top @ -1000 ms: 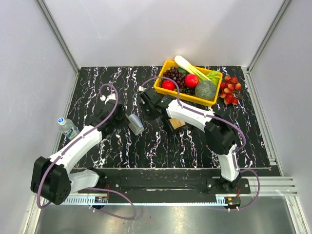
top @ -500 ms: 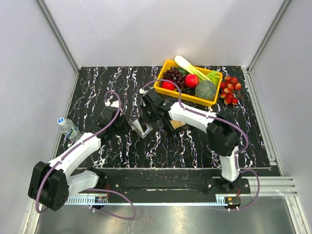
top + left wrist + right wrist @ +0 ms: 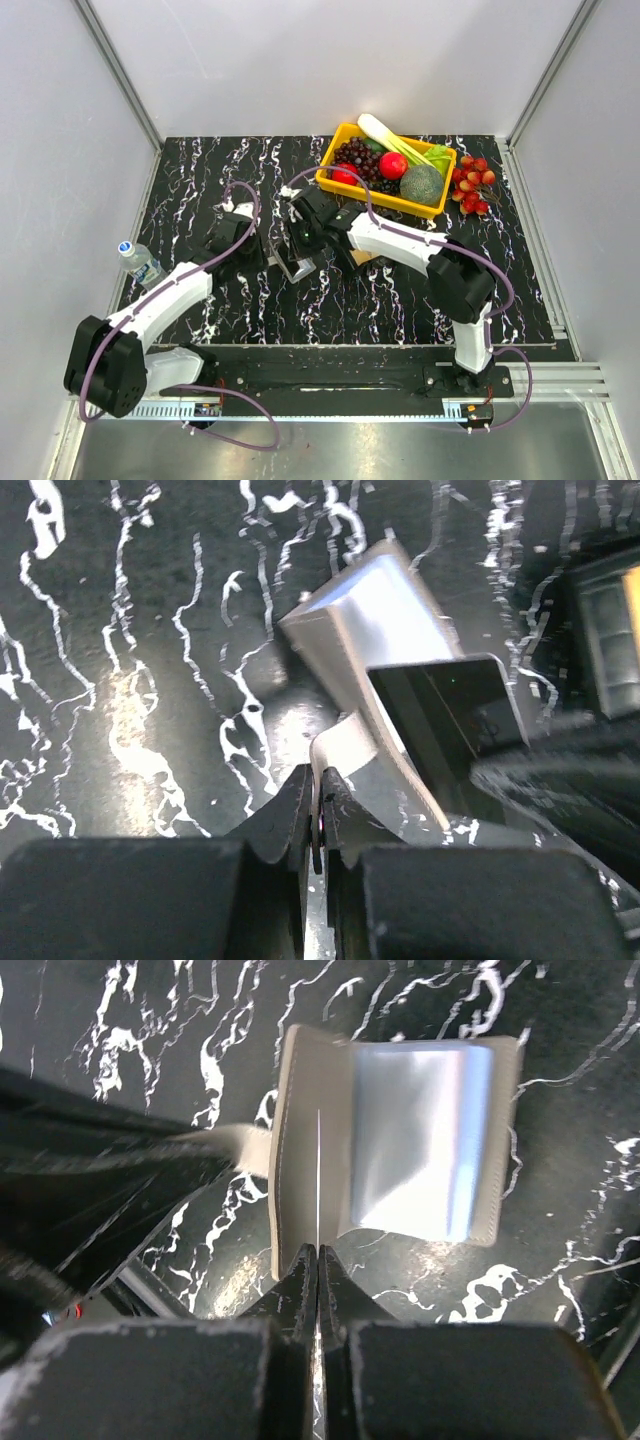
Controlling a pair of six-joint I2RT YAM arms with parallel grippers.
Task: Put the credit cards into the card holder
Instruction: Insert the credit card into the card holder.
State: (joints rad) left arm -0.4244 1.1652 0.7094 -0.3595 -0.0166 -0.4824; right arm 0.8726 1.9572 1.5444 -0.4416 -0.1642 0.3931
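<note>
Right at the tips of the right gripper [image 3: 318, 1260], jaws pressed fully together, sits a credit card [image 3: 318, 1185], edge-on and so thin it reads as one pale line; colour can't be told from that view. Its far edge is at the pale face of the card holder [image 3: 410, 1140], which is held above the table [image 3: 600, 1020] directly ahead of that gripper, w/ a shiny panel off to one side of the card. Opposite, the left gripper [image 3: 317, 785] is almost shut, pinching the holder's small pale tab [image 3: 345, 750], w/ the case body just beyond its tips. Change vs. a sec ago: the holder stood tipped up, the right gripper a bit beyond it and the left one off to its side. Since then both arms have closed in, and the holder has moved a little toward the arm bases. It now looks lower, btwn the 2 grippers, which nearly meet over it. Neither grip has let go meanwhile. My read: set-up is done, i.e. the left side steadies the case and the right has the card lined up at the opening, so insertion is prob. underway. Whether the card is already partly inside I can't tell. A tan card [image 3: 364, 256] under the right arm, behind its gripper, looks to be next.
</note>
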